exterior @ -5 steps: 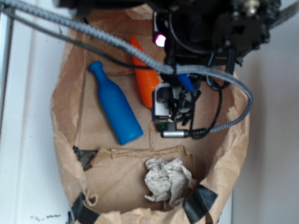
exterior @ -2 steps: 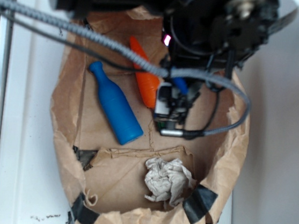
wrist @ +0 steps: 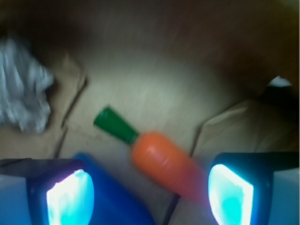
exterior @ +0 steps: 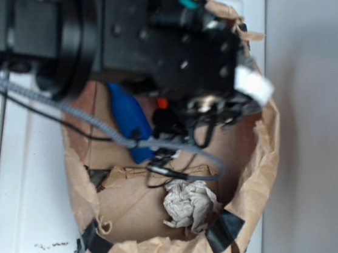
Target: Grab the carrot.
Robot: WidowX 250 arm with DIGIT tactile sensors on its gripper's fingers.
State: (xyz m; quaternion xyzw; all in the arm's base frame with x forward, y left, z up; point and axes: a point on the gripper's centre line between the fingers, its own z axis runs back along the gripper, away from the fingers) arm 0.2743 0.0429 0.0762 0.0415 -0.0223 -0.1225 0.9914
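**Two fingers straddling the carrot, no pinch yet**

Two lit fingertips (wrist: pixel 70 192) sit at the bottom corners of the wrist view with a wide gap between them, so the tool (wrist: pixel 150 190) is spread, holding nothing.

- The carrot (wrist: pixel 166 161) lies flat on the brown paper floor of the bag (exterior: pixel 261 173), in the gap between the fingers but nearer the right-hand one in that view. Green stem (wrist: pixel 115 124) points away up-left; the narrow end runs down toward that finger.
- It lies diagonal to the finger line, so I'd judge a close would catch it at an angle and may roll it.
- The blue bottle (wrist: pixel 112 197) lies just beside the carrot, partly inside the gap next to the other finger. Risk: the close traps the bottle too, or shoves it into the carrot.
- Crumpled paper wad (exterior: pixel 189 203) is well apart; not a factor.
- Exterior view: the arm (exterior: pixel 143 32) covers most of the bag, only a bit of orange (exterior: pixel 162 103) shows by the bottle (exterior: pixel 127 117). Bag walls likely force this straight-down approach.
- Wrist view is blurred; can't tell whether either finger touches anything.
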